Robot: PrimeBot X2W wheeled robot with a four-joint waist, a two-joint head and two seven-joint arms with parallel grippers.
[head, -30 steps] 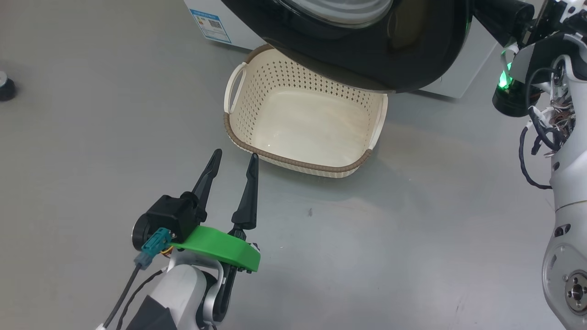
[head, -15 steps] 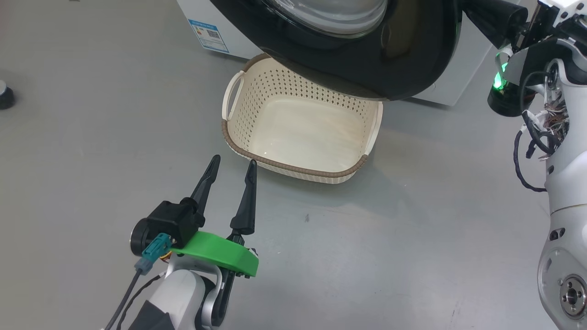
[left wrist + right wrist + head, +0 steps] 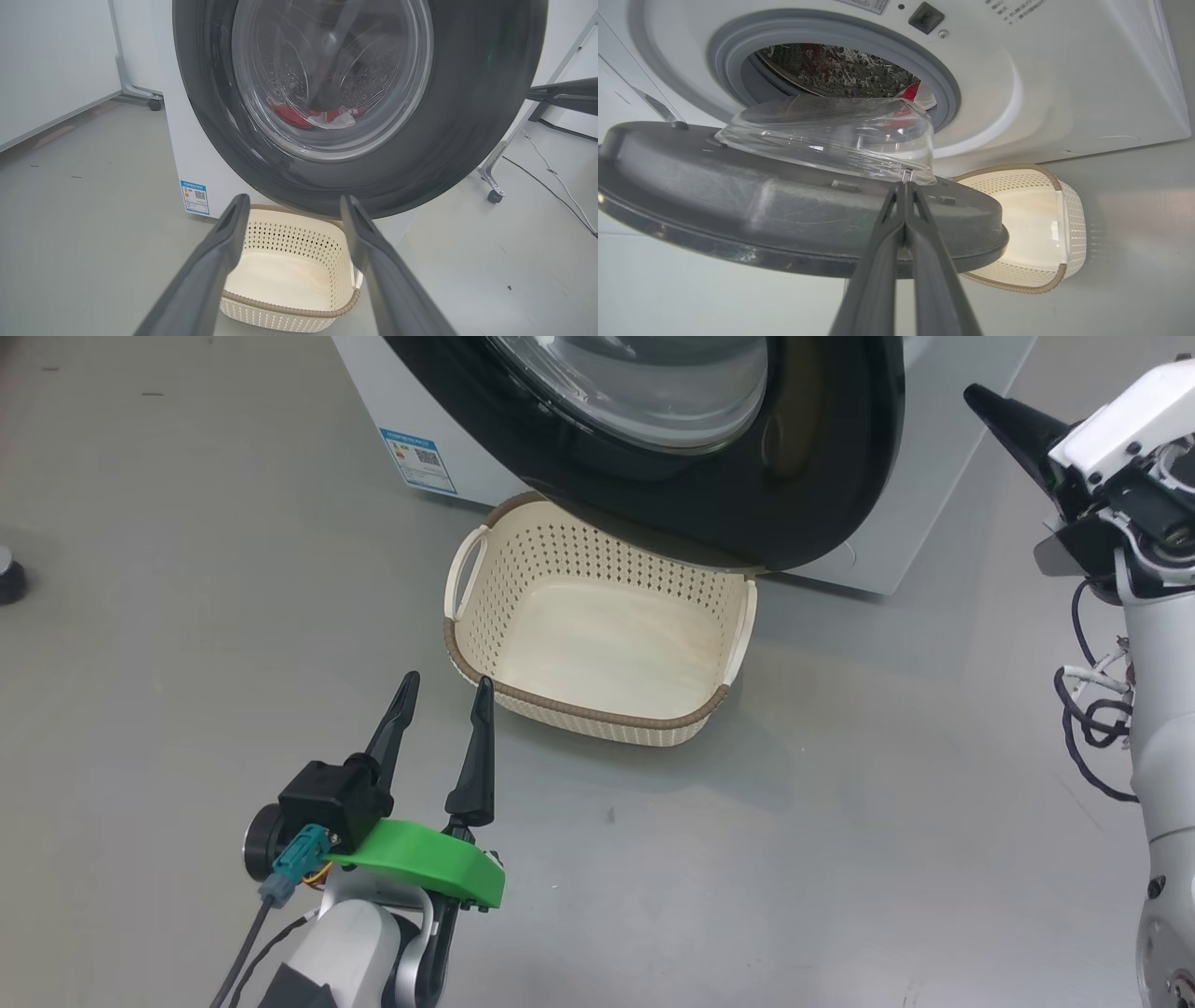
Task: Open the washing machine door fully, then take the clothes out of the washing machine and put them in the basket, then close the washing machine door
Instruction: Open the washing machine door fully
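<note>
The washing machine [image 3: 934,476] stands at the top of the head view, and its door [image 3: 822,476] hangs partly open over the far side of the basket [image 3: 597,714], which holds nothing. Through the door glass [image 3: 327,79] the clothes [image 3: 294,116] show red and whitish, low in the drum. From the door's inner side, a red piece of the clothes [image 3: 913,91] shows in the drum mouth [image 3: 831,65]. My left gripper [image 3: 446,683] is open near the basket's front left corner. My right gripper [image 3: 976,397] is shut, right of the door's rim and pointing at the door's inner face [image 3: 738,219].
A blue label [image 3: 417,457] marks the machine's lower left front. A small dark round object [image 3: 7,581] sits on the grey floor at the left edge. Right of the machine are a metal frame leg on a caster [image 3: 490,186] and a floor cable [image 3: 551,172].
The head camera has shifted, bringing more of the machine and door into view. My right gripper, earlier close against the door's rim, now shows a gap to it. The left gripper stays open.
</note>
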